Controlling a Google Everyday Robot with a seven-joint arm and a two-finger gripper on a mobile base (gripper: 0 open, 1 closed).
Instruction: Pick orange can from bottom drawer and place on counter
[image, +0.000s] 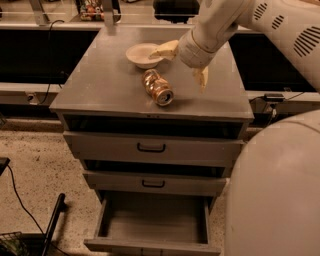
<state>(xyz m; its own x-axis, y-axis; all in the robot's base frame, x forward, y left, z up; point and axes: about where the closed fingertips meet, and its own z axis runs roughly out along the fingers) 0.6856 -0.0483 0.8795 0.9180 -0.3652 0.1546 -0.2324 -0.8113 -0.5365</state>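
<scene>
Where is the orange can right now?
The orange can lies on its side on the counter, towards the front edge, just in front of the white bowl; the open gripper hovers close behind it.

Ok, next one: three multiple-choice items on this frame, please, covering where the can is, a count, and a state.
1. Where is the can?
A. in the bottom drawer
B. on the counter
C. in the bowl

2. How many black handles show?
A. one
B. two
C. three

3. How is the gripper?
A. open, above the counter
B. shut on the can
C. shut on the bowl

Key:
1 B, the can lies on its side on the counter, in front of the bowl.
2 B, one on each upper drawer; none shows on the bottom drawer.
3 A, its fingers are spread, clear of the can.
</scene>
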